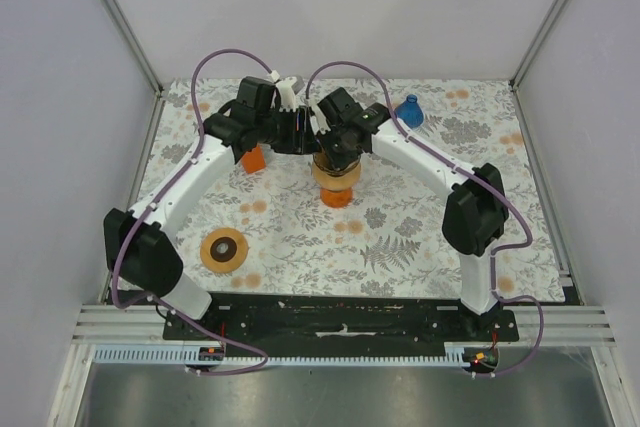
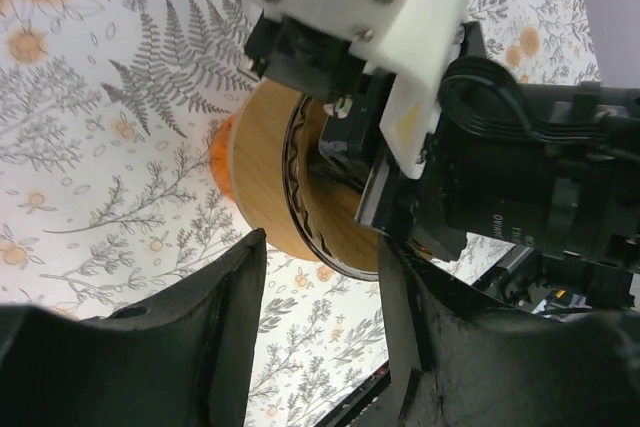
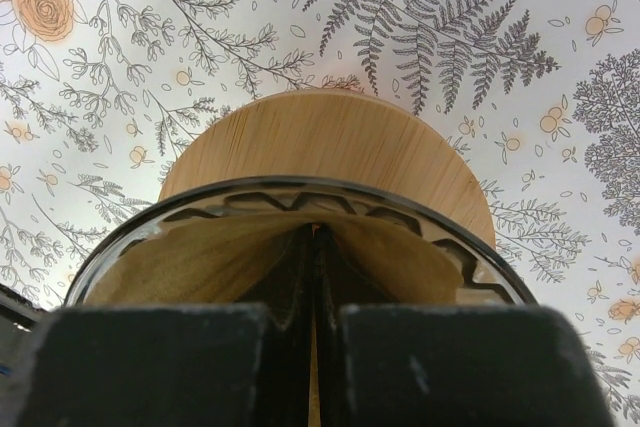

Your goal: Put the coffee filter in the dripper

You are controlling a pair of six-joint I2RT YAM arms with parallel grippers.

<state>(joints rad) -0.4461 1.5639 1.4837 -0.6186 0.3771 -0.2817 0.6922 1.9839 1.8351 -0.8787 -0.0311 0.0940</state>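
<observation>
The table [image 1: 420,237] wears a white cloth printed with grey ferns and orange blossoms, boxed in by plain white walls [image 1: 340,7] on aluminium posts. No writing can be read; the print on the black housing is too small. The glass dripper [image 3: 330,137] with its wooden collar stands at mid-table, and the brown coffee filter [image 3: 200,257] sits inside it. The right pincer [image 3: 313,347] is together, down in the filter. The left pincer [image 2: 320,347] is apart just left of the dripper, holding nothing. A tan ring [image 1: 224,249] lies nearer the arms' bases, left of the dripper.
</observation>
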